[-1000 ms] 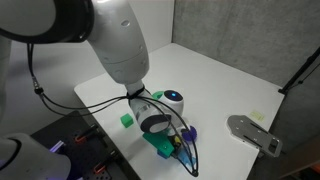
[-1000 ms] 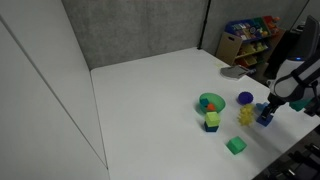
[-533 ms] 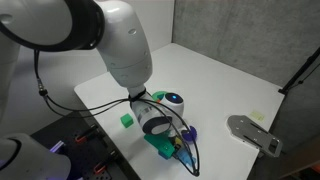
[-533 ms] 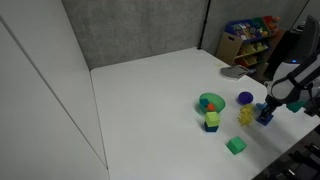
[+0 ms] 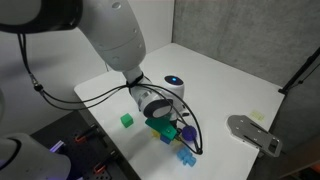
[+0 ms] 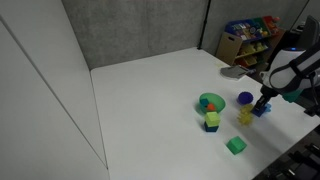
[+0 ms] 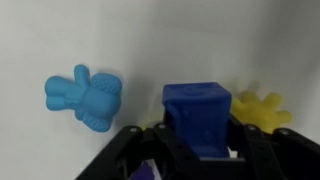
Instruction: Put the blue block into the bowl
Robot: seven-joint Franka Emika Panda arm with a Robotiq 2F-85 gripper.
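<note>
The blue block (image 7: 197, 104), a small cube with flat faces, sits between the black fingers (image 7: 150, 146) in the wrist view. My gripper (image 7: 197, 132) is shut on it, with the white table below. In an exterior view the gripper (image 6: 262, 103) hangs just above the table near its right end, the blue block (image 6: 260, 110) at its tip. The bright-green bowl (image 6: 211, 101) stands a few block-widths to the left of it on the table.
A cyan knobbly piece (image 7: 84, 97) and a yellow piece (image 7: 262, 108) lie on either side below the block. A dark ball (image 6: 245, 98), a small stack of blocks (image 6: 211, 120) and a green cube (image 6: 235, 146) stand near the bowl. The table edge is close by.
The jaws have shut on the blue block. The gripper has risen a little with it and shifted slightly toward the bowl, uncovering the cyan piece on the table.
</note>
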